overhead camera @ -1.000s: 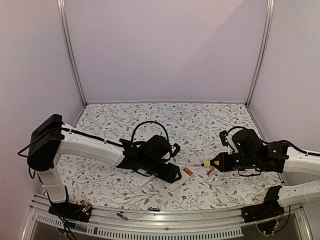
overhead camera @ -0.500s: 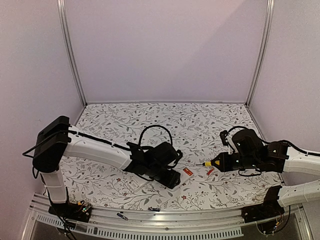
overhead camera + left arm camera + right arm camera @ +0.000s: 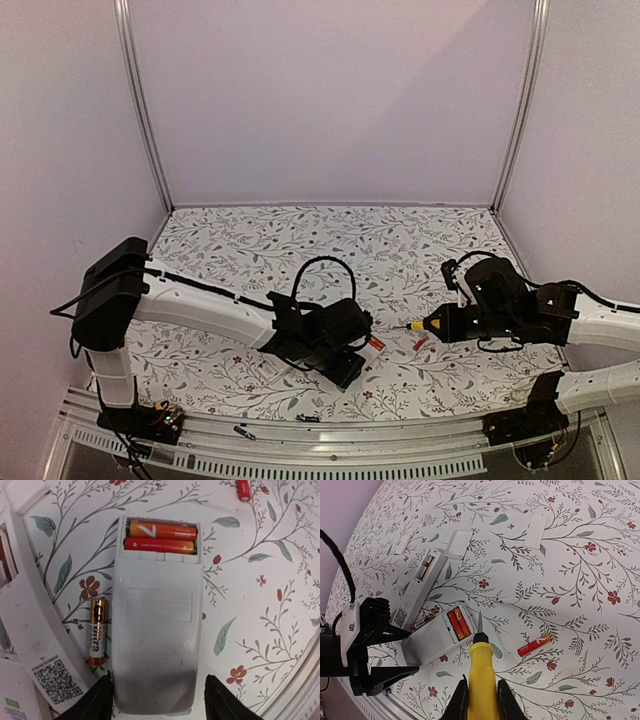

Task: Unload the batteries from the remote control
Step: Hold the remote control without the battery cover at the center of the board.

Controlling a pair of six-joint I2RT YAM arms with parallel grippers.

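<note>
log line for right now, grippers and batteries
left gripper: open astride remote | right gripper: shut on yellow tool | batteries: two in remote, loose battery beside it

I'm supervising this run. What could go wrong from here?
The left claw seems to straddle the remote without clamping it, so prying could make it slide.
The yellow-handled tool in the right claw may slip off the seated batteries.
The loose battery beside the remote could roll if nudged.
</note>
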